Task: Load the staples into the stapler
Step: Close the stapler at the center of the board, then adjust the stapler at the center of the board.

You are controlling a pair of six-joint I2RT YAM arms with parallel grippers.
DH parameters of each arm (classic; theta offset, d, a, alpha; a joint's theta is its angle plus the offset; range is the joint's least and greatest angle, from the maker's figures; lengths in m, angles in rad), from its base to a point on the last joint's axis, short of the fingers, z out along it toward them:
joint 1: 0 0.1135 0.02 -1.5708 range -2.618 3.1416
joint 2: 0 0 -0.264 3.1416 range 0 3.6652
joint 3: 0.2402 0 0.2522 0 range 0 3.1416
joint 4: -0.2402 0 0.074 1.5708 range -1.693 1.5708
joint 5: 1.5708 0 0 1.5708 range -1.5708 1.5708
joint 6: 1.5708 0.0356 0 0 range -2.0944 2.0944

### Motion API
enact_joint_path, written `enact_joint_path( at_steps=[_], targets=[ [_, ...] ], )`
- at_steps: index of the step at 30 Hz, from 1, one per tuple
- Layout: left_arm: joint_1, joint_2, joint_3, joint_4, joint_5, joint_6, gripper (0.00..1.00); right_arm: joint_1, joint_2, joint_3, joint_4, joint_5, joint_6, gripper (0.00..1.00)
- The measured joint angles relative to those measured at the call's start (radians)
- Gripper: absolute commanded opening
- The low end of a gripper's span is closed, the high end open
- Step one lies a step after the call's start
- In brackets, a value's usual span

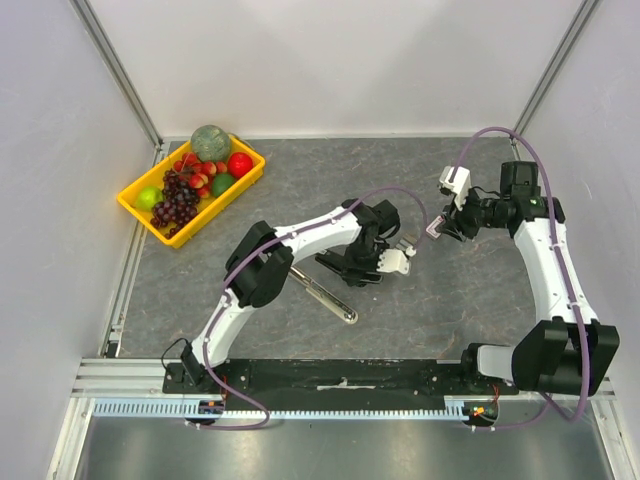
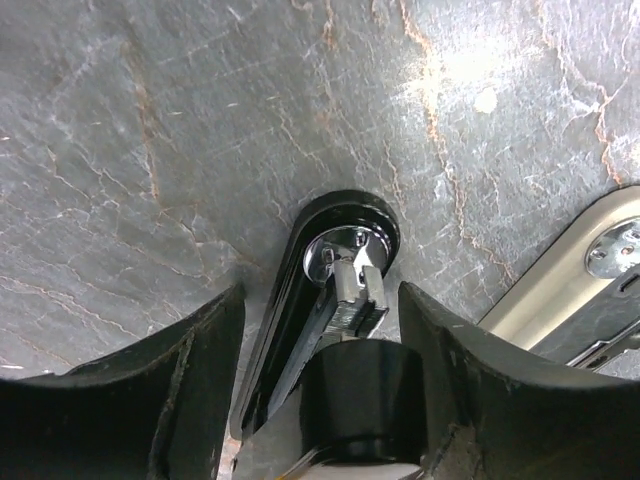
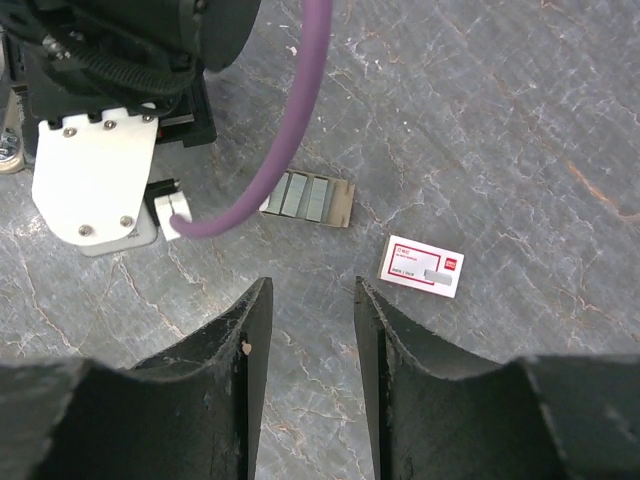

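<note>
The stapler (image 1: 340,270) lies hinged open mid-table, a separate silver object (image 1: 332,297) stretched toward the near edge. In the left wrist view its black base (image 2: 340,235) with the chrome plate runs between the fingers, and the silver object (image 2: 580,270) lies at right. My left gripper (image 2: 321,292) (image 1: 373,262) straddles the stapler's black part, open, with a gap on the left side. The staples (image 3: 305,198) (image 1: 408,241) are grey strips in a small tray on the table. My right gripper (image 3: 312,286) (image 1: 440,228) hovers open near them, nothing between its fingers.
A small white-and-red box (image 3: 421,267) lies flat to the right of the staples. A yellow tray (image 1: 135,203) of fruit stands at the far left. The left arm's white wrist block (image 3: 95,180) and purple cable (image 3: 290,120) sit close to the staples.
</note>
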Motion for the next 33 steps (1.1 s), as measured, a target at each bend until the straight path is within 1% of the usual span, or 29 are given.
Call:
enact_joint_path(
  at_steps=[10, 15, 20, 23, 25, 26, 27, 31, 33],
  targets=[
    [0.113, -0.013, 0.005, 0.025, 0.172, -0.002, 0.7, -0.049, -0.015, 0.0, 0.0, -0.028, 0.001, 0.46],
    [0.167, -0.081, 0.005, 0.03, 0.259, 0.008, 0.69, -0.063, -0.015, 0.0, -0.001, -0.031, 0.002, 0.46],
    [0.195, -0.183, -0.015, 0.048, 0.338, 0.025, 0.61, -0.066, -0.015, 0.0, -0.001, -0.032, 0.006, 0.46],
    [0.199, -0.205, -0.021, 0.054, 0.377, 0.031, 0.63, -0.066, -0.015, 0.0, -0.001, -0.032, 0.008, 0.46],
    [0.199, -0.205, -0.031, 0.055, 0.397, 0.035, 0.61, -0.067, -0.015, 0.0, -0.001, -0.034, 0.008, 0.46],
    [0.198, -0.205, -0.042, 0.052, 0.403, 0.039, 0.55, -0.067, -0.015, 0.0, -0.001, -0.034, 0.008, 0.46],
    [0.198, -0.205, -0.051, 0.051, 0.41, 0.042, 0.53, -0.069, -0.015, 0.0, -0.001, -0.035, 0.008, 0.45],
    [0.198, -0.201, -0.068, 0.048, 0.422, 0.052, 0.5, -0.075, -0.015, 0.0, -0.001, -0.035, 0.008, 0.45],
    [0.198, -0.199, -0.069, 0.048, 0.423, 0.053, 0.43, -0.075, -0.015, 0.0, -0.001, -0.035, 0.008, 0.45]
  ],
)
